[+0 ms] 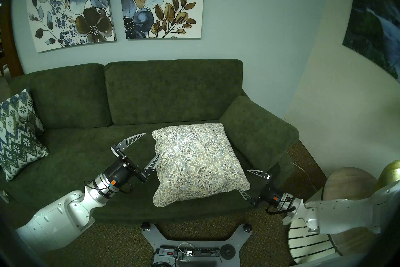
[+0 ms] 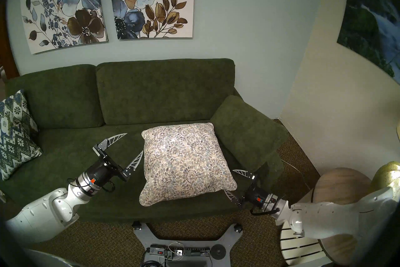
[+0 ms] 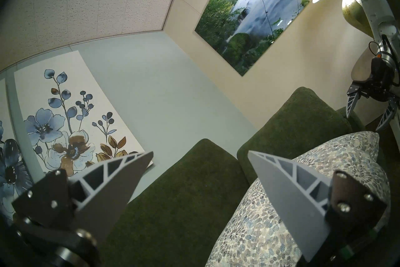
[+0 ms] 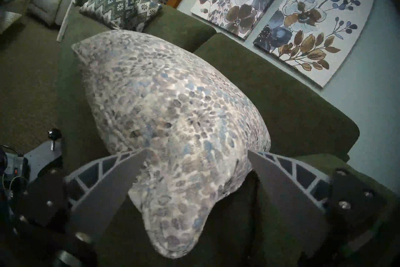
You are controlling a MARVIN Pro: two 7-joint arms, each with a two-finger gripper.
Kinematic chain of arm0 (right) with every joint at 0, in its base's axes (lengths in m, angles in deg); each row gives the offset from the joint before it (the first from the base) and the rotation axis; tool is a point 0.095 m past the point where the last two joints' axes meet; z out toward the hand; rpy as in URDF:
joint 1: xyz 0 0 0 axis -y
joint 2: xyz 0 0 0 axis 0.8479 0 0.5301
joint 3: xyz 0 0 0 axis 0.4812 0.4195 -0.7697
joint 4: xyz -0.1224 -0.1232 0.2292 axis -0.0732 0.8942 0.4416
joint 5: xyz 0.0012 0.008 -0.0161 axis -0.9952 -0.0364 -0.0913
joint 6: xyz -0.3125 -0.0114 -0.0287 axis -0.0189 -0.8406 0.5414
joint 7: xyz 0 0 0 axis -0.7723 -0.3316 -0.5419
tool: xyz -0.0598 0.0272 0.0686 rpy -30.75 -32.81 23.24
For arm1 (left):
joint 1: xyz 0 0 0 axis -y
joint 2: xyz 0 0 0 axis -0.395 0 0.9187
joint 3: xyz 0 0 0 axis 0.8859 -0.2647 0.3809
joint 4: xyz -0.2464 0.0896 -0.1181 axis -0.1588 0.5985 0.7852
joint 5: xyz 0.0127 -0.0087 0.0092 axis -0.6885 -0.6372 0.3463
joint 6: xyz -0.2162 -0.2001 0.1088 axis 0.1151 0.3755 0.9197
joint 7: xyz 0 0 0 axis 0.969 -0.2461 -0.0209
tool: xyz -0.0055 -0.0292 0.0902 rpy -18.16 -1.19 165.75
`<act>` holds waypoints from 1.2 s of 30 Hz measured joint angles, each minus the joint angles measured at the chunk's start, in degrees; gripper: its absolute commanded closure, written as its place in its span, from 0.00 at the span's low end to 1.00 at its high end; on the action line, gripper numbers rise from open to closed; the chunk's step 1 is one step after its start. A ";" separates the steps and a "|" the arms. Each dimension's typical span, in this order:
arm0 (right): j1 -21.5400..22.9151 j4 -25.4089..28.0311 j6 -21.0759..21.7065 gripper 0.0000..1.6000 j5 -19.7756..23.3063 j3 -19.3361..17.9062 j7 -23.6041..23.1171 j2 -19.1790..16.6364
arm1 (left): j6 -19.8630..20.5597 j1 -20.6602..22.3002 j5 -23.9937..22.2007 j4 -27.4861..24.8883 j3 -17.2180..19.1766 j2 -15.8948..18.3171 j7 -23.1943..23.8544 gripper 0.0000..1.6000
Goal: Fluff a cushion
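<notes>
Sitting flat on the sofa seat, right half, far right corner against the armrest: cushion. Zigzag pillow propped at the far left, well apart.

Flanking the cushion from both sides, so judging this as the approach before a squeeze or pat. Left gripper hovering at the cushion's left edge, fingers spread wide, lower finger touching or just beside the fabric, upper one over bare seat. Right gripper sitting at the near right corner, fingers spread, straddling that corner, nothing pinched.

Next move likely calling for both arms pushing inward together, or fingers closing on edges to lift and shake; keeping pressure even so the cushion isn't sliding off the front.

Head views giving the overall layout and both arms. Left wrist view showing its finger lying over the fabric, contact unclear. Right wrist view showing the corner poking between the fingers, still free, plus plump bulge hidden from above.
</notes>
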 measured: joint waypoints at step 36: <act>-2.11 -5.07 19.63 0.00 -3.53 -3.13 3.85 9.35 | 0.00 0.00 0.00 -0.02 -0.06 -0.12 -0.20 0.00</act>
